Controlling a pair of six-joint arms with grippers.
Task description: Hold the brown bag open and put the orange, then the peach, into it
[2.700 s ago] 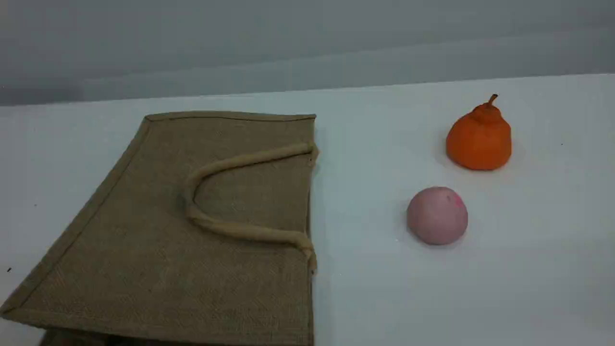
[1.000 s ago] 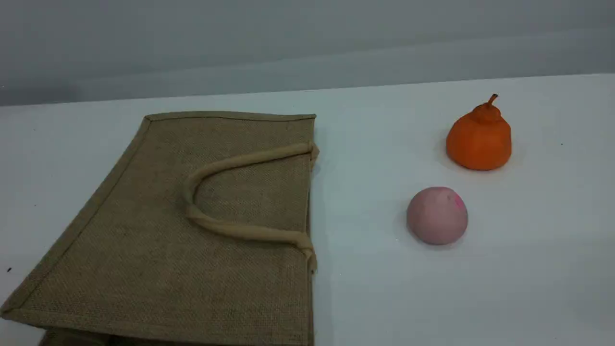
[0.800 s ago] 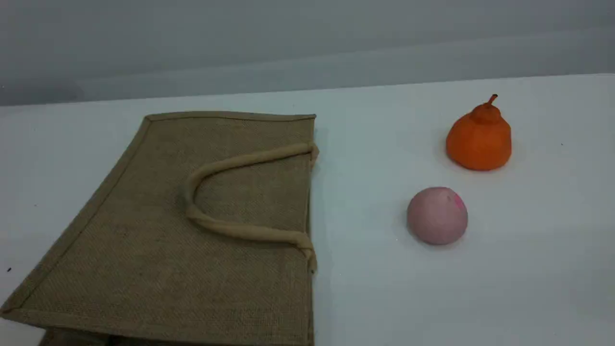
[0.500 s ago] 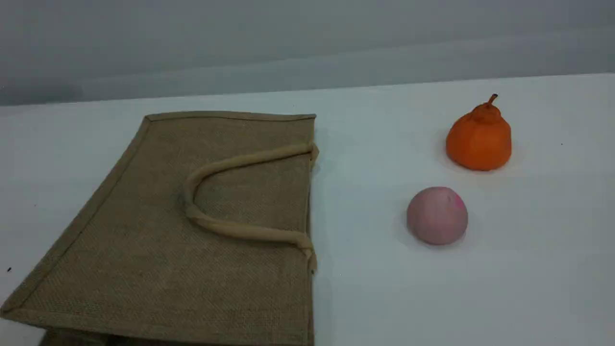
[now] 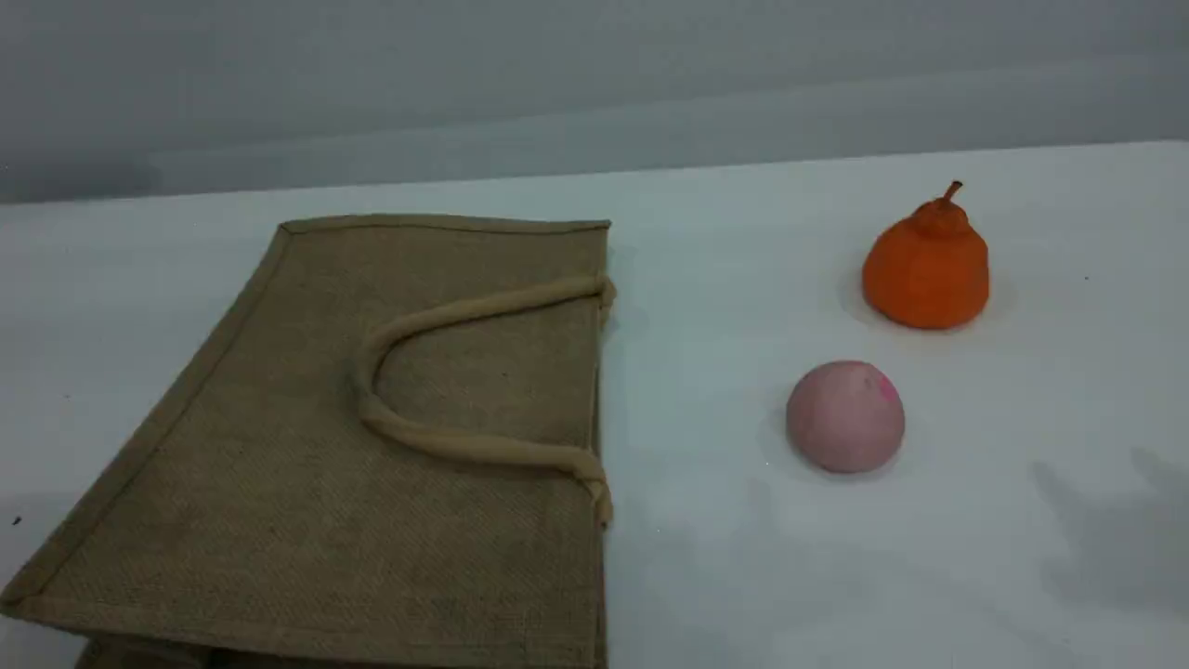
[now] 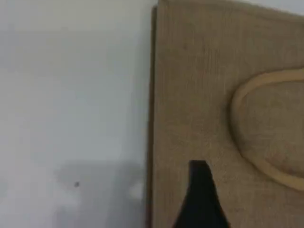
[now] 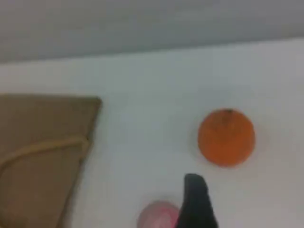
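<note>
The brown bag [image 5: 269,483] lies flat and closed on the left of the white table, its mouth edge facing right and a beige handle [image 5: 364,376] resting on top. To its right stands the orange [image 5: 926,269] at the back, and the peach [image 5: 844,416] sits in front of it. Neither gripper shows in the scene view. In the left wrist view one dark fingertip [image 6: 199,180] hovers over the bag [image 6: 199,85] near its side edge, holding nothing. The right wrist view has a fingertip [image 7: 194,199] above the table, with the peach [image 7: 159,214] just left of it and the orange [image 7: 226,137] beyond.
The white table [image 5: 725,279] ends at a grey wall behind. Soft shadows [image 5: 1115,530] fall on the table's near right. The bag's near edge runs off the bottom of the scene view.
Shadows have appeared on the table at the near right and faintly at the near left. The bag, orange and peach have not moved.
</note>
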